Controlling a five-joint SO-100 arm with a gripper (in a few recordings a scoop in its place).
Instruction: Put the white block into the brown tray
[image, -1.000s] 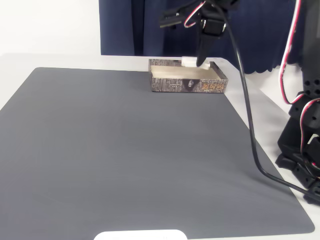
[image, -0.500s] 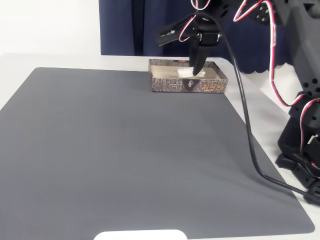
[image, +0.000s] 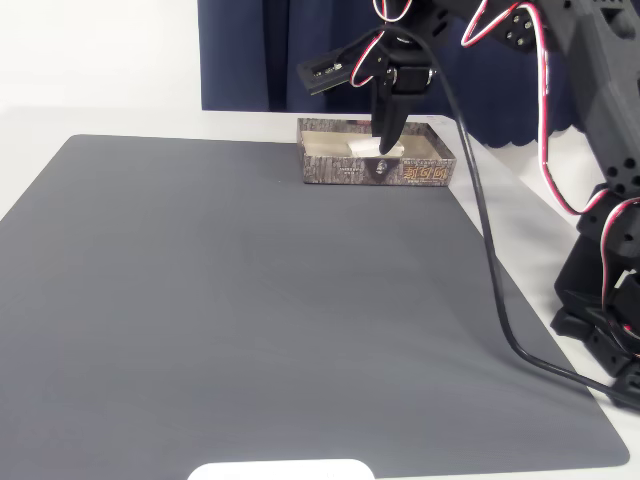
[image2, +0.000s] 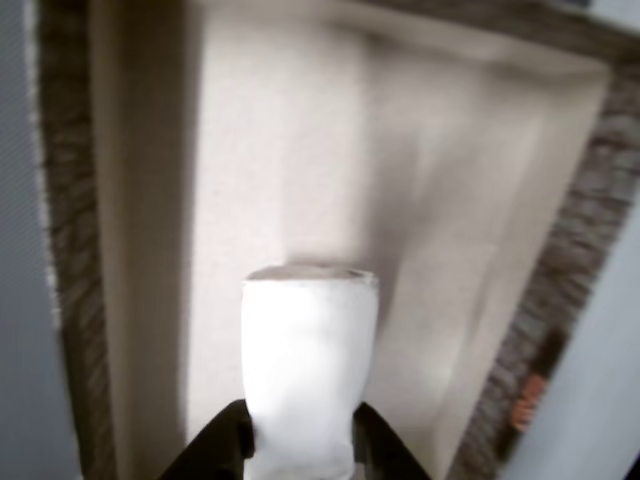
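The brown tray stands at the far edge of the grey mat, its mottled wall with gold lettering facing the fixed view. My gripper reaches down into it from above, shut on the white block, which sits low inside the tray. In the wrist view the white block is pinched at its near end between my two black fingers and hangs just over the tray's cream floor. Whether the block touches the floor I cannot tell.
A large dark grey mat covers the white table. A dark blue curtain hangs behind the tray. The arm's black base and cables stand at the right edge, and a black cable trails across the mat's right side.
The gripper has come down and shifted left, carrying the white block from above the tray's back wall to low inside the tray.
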